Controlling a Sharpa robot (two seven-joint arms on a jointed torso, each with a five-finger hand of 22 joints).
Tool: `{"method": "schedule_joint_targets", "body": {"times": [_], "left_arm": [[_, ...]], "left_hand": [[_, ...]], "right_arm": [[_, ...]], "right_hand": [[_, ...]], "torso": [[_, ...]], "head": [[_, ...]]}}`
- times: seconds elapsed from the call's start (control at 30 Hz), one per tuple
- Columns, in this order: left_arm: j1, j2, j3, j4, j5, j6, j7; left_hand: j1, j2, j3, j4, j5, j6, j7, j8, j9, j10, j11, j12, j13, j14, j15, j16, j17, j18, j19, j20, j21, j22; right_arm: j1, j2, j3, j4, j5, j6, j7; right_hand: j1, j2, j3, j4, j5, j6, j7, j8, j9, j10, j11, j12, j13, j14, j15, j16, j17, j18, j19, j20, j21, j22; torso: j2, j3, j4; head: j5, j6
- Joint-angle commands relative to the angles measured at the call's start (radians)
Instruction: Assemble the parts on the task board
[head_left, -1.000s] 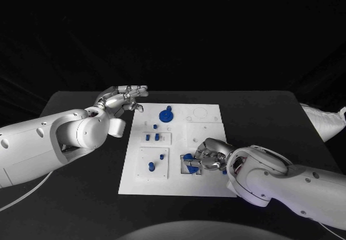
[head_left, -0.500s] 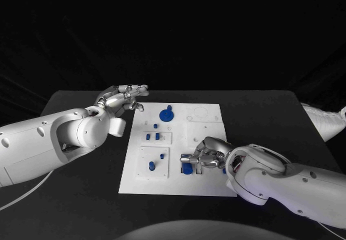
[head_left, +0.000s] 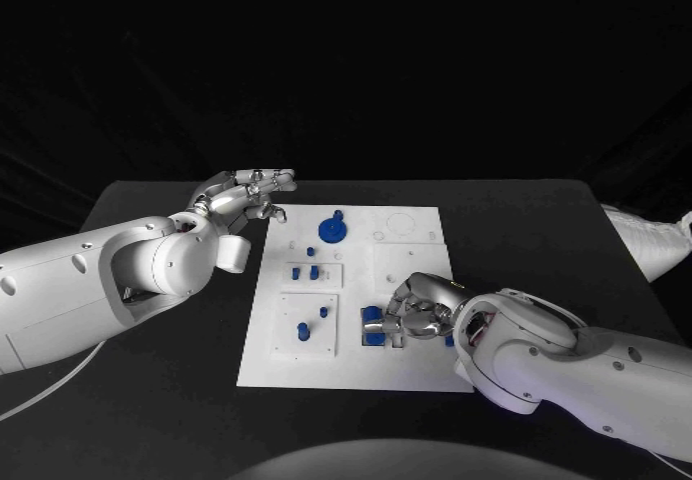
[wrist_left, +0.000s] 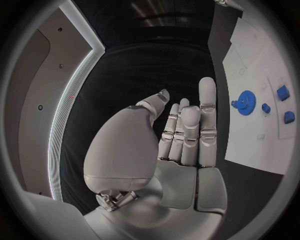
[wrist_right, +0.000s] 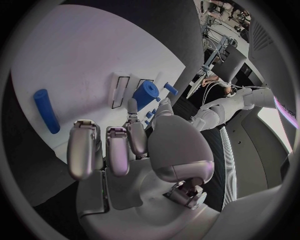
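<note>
Nearest the robot, the right hand (head_left: 415, 312) is bent over the near right part of the task board (head_left: 418, 375), its fingers curled round a stubby blue cylinder (head_left: 376, 330) that sits at a dark-outlined slot in the board; in the right wrist view the same blue cylinder (wrist_right: 145, 95) lies at the fingertips (wrist_right: 133, 106) beside the rectangular cut-outs, though whether it is truly pinched or only touched I cannot tell; a loose blue peg (wrist_right: 46, 110) lies flat on the white plate well apart from it; the step in hand looks to be seating this cylinder in its recess, and the next move would call for squaring it to the slot and pressing it down without tipping; further along the board stand small blue pieces (head_left: 303, 273) in their plate, two blue pins (head_left: 303, 331) in the near left plate, and beyond them the blue gear (head_left: 332, 232); farthest off, the left hand (head_left: 242, 194) hovers at the board's far left corner, fingers apart and holding nothing, near the gear but not touching it.
</note>
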Motion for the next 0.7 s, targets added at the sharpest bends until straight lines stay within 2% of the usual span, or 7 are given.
{"method": "schedule_joint_targets", "body": {"times": [0.03, 0.2, 0.43, 0.53, 0.6, 0.7], "left_arm": [[0.0, 0.0, 0.001, 0.001, 0.002, 0.019, 0.004], [0.0, -0.001, 0.001, 0.001, 0.002, 0.019, 0.004], [0.0, -0.002, 0.001, 0.001, 0.002, 0.019, 0.002], [0.0, -0.002, 0.001, 0.001, 0.002, 0.019, 0.002], [0.0, -0.002, 0.001, 0.001, 0.002, 0.019, 0.002], [0.0, -0.001, 0.001, 0.0, 0.002, 0.018, 0.002]], "left_hand": [[0.001, 0.006, -0.005, 0.001, 0.004, -0.004, 0.0, 0.005, 0.0, -0.008, 0.0, 0.003, 0.001, -0.007, -0.001, 0.006, -0.001, 0.019, 0.0, 0.007, -0.005, -0.001], [0.001, 0.006, -0.005, 0.001, 0.004, -0.004, 0.0, 0.005, 0.0, -0.008, 0.0, 0.003, 0.001, -0.007, -0.001, 0.006, -0.001, 0.019, 0.0, 0.007, -0.005, -0.001], [0.001, 0.006, -0.005, 0.001, 0.004, -0.004, 0.0, 0.005, 0.0, -0.008, 0.0, 0.003, 0.001, -0.007, -0.001, 0.006, -0.001, 0.019, 0.0, 0.007, -0.005, -0.001], [0.001, 0.006, -0.005, 0.001, 0.004, -0.004, 0.0, 0.005, 0.0, -0.008, 0.0, 0.003, 0.001, -0.007, -0.001, 0.006, -0.001, 0.019, 0.0, 0.007, -0.005, -0.001], [0.001, 0.006, -0.005, 0.001, 0.004, -0.004, 0.0, 0.005, 0.0, -0.008, 0.0, 0.003, 0.001, -0.007, -0.001, 0.006, -0.001, 0.019, 0.0, 0.007, -0.005, -0.001], [0.001, 0.006, -0.005, 0.001, 0.004, -0.004, 0.0, 0.005, 0.0, -0.008, 0.0, 0.003, 0.001, -0.007, -0.001, 0.006, -0.001, 0.019, 0.0, 0.007, -0.005, -0.001]], "right_arm": [[-0.002, -0.004, 0.0, 0.01, -0.018, -0.002, 0.013], [-0.004, -0.012, 0.0, 0.018, -0.018, -0.006, 0.017], [-0.004, -0.017, 0.0, 0.014, -0.017, -0.008, 0.017], [-0.005, -0.015, 0.0, 0.01, -0.016, -0.004, 0.016], [-0.005, -0.013, 0.0, 0.006, -0.015, 0.002, 0.015], [-0.005, -0.008, 0.0, 0.0, -0.015, 0.015, 0.018]], "right_hand": [[0.031, -0.001, 0.005, -0.015, 0.005, 0.001, -0.007, 0.007, 0.004, 0.005, -0.005, 0.005, 0.032, 0.085, 0.001, 0.001, 0.16, -0.002, 0.002, -0.001, 0.005, 0.004], [0.045, -0.001, 0.007, -0.022, 0.004, 0.003, -0.008, 0.009, 0.007, 0.008, -0.006, 0.01, 0.037, 0.085, 0.0, 0.003, 0.163, -0.004, 0.004, -0.002, 0.008, 0.01], [0.038, 0.013, 0.007, -0.012, 0.013, 0.007, -0.009, 0.012, 0.011, 0.011, -0.007, 0.014, 0.042, 0.086, -0.001, 0.005, 0.166, -0.004, 0.006, -0.003, 0.01, 0.014], [0.042, 0.033, 0.012, -0.008, 0.022, 0.009, -0.011, 0.014, 0.013, 0.014, -0.009, 0.017, 0.045, 0.087, -0.002, 0.006, 0.168, -0.005, 0.007, -0.004, 0.013, 0.018], [0.05, 0.054, 0.021, -0.007, 0.028, 0.012, -0.013, 0.015, 0.015, 0.017, -0.01, 0.021, 0.049, 0.087, -0.003, 0.008, 0.171, -0.006, 0.008, -0.005, 0.015, 0.022], [0.085, 0.084, 0.044, -0.024, 0.026, 0.016, -0.016, 0.017, 0.018, 0.022, -0.014, 0.028, 0.056, 0.088, -0.006, 0.01, 0.175, -0.007, 0.011, -0.007, 0.019, 0.029]], "torso": [[0.0, -0.0003, 0.0], [0.0, -0.0008, 0.001], [-0.001, -0.0021, 0.0012], [0.0, -0.0024, 0.0023], [0.0, -0.0021, 0.003], [0.0, -0.002, 0.0034]], "head": [[0.001, -0.002], [0.001, -0.004], [0.0, -0.004], [-0.001, -0.005], [-0.001, -0.005], [0.0, -0.007]]}}
